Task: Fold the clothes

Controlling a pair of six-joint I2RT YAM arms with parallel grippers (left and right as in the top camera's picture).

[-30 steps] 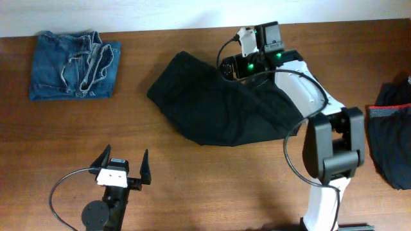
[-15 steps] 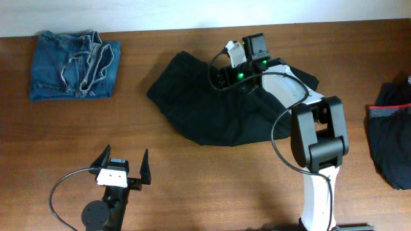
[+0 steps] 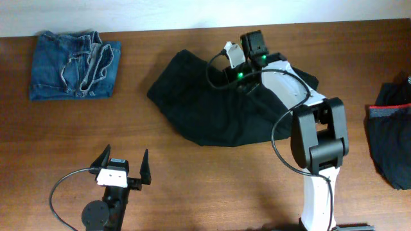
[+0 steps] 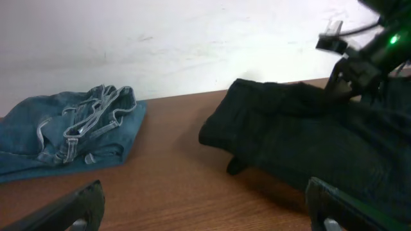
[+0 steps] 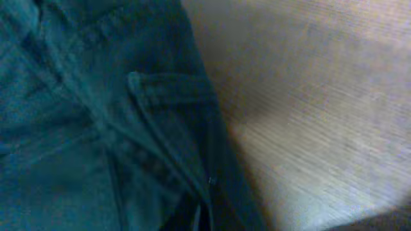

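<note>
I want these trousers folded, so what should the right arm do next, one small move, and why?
Probably lift slightly and draw the far edge of the black trousers toward the near edge. The right gripper, fingers shut, is apparently on the waistband, and the trousers lie crumpled on the table.

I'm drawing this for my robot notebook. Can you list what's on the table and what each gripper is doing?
Table: brown wood
Middle: black trousers, crumpled
Far left: blue jeans, folded
Right edge: dark garment with a reddish band
Left gripper: open, holding nothing
Right gripper: shut, at the trousers' far edge
</note>
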